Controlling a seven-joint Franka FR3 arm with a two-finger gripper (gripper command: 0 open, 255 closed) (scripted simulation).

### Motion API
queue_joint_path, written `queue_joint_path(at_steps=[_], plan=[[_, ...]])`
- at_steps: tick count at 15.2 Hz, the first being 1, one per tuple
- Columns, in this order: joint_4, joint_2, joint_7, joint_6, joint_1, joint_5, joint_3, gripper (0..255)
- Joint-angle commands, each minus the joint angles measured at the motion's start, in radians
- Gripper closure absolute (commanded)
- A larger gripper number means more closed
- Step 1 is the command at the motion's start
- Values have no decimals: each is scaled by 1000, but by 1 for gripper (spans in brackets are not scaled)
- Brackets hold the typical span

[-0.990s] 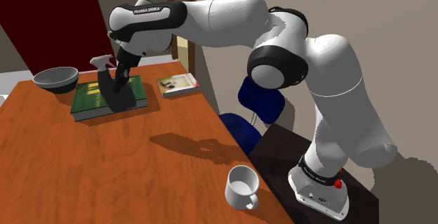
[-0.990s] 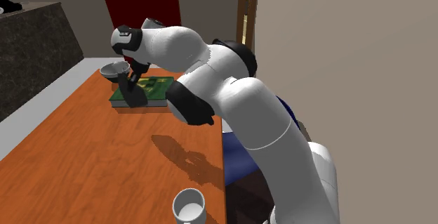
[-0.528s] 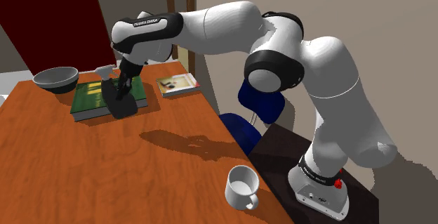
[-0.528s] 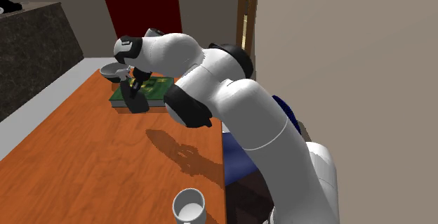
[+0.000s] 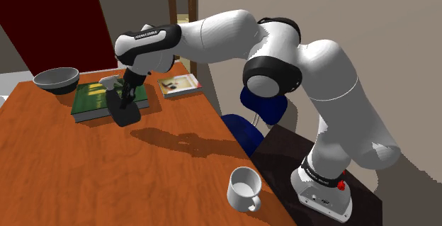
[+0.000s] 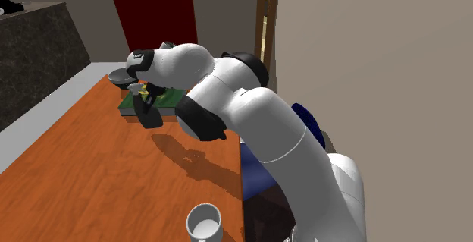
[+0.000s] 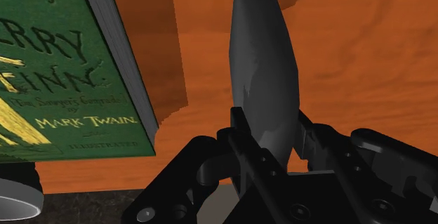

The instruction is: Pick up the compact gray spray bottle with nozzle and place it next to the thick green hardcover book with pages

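Dark spray bottle clasped by gripper — beside green book.

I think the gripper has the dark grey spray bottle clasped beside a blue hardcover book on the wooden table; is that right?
Not quite: the hardcover book is green, not blue, as the wrist view shows. The gripper does clasp the dark grey spray bottle beside it, over the wooden table.

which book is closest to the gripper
The green book, right beside the gripper holding the spray bottle; the smaller pale book lies farther toward the shoulder view's right.
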Motion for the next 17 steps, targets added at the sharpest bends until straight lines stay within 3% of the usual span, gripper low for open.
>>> queue_joint_path(at_steps=[1,9,10,15,17], plan=[[-6,13,-14,16,-2,13,8,255],[-8,21,-23,25,-5,20,13,255],[-8,21,-23,25,-5,20,13,0],[-8,21,-23,25,-5,20,13,0],[-51,-37,-24,4,4,0,-7,0]])
